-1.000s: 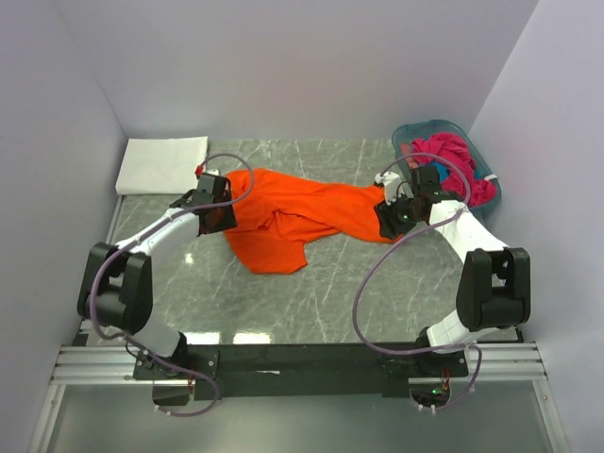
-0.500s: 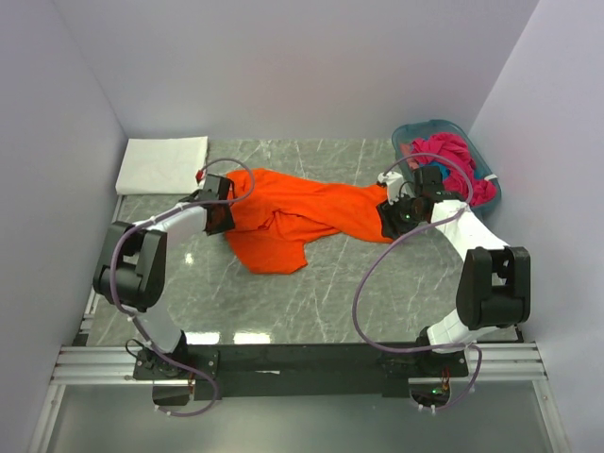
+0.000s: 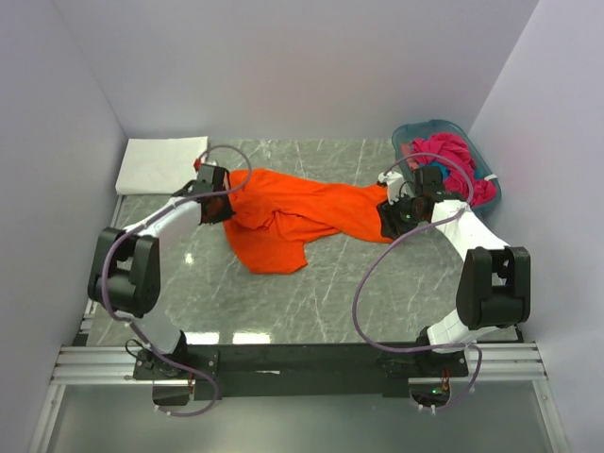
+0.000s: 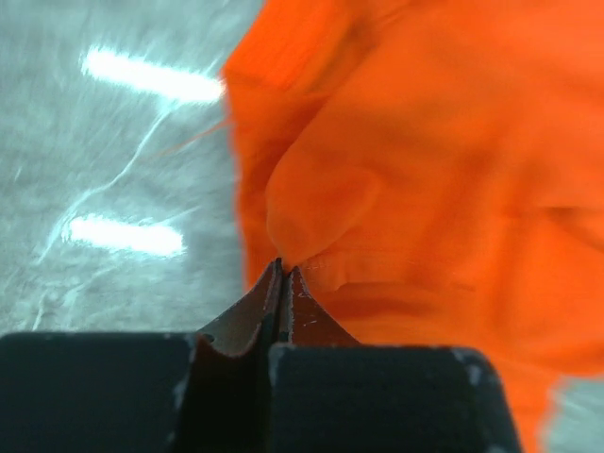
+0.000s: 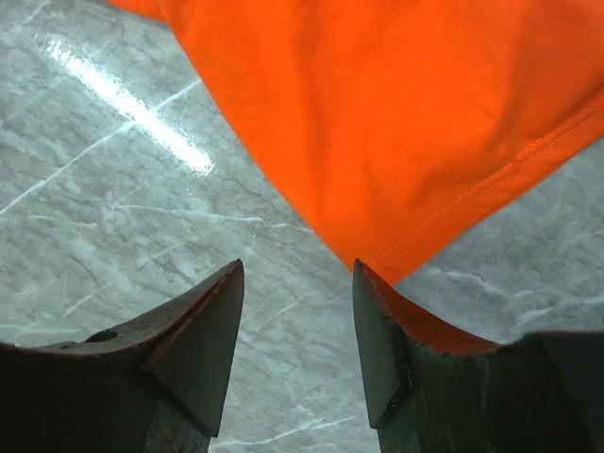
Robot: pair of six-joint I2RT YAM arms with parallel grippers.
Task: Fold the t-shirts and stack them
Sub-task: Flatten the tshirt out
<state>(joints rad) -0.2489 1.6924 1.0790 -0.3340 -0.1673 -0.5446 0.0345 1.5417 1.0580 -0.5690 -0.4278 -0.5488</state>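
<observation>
Cloth first: the left gripper (image 4: 283, 272) is clamped on the orange t-shirt (image 3: 302, 209), crumpled on the table (image 3: 311, 293), at its left edge; the right gripper (image 5: 297, 274) stands open at the hem corner and should pinch it before both pull flat.

- Grey-green marbled table (image 3: 330, 283), veined in white, glossy.
- Closed in on three sides: plain pale lilac back wall (image 3: 283, 66), left wall (image 3: 47, 142) and right wall (image 3: 557, 142), all bare and meeting the table's edges.
- Silver slotted rail (image 3: 302, 363) across the near edge.
- Lit from above: bright streaks of glare (image 3: 245, 337) on the tabletop near the rail, soft shadows elsewhere.
</observation>
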